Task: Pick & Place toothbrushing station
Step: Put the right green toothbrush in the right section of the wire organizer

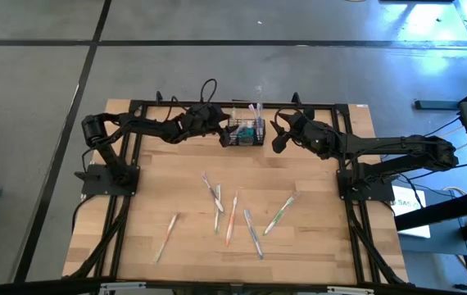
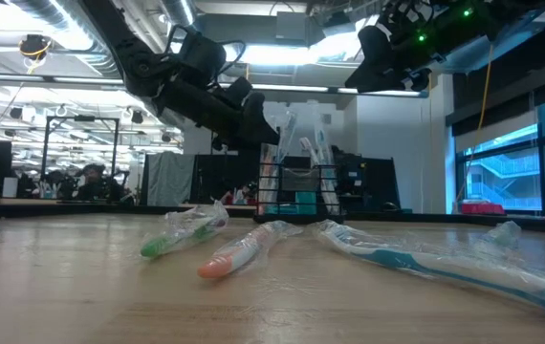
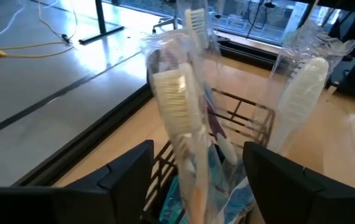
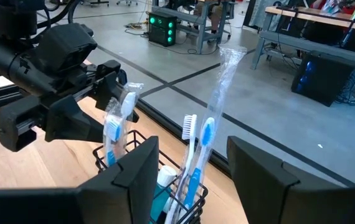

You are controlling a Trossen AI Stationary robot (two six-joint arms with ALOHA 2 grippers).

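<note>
Caddy between both tools — fingers apart

Caddy at the worktop's far edge, toothbrushes upright inside, flanked by left end effector and right end effector; loose toothbrushes mid-worktop.

No text, label, brand or number can be read anywhere — not on the wrapped toothbrushes, nor on the black wire-mesh caddy, nor in the room behind the table — any print there is too small to tell.
</note>
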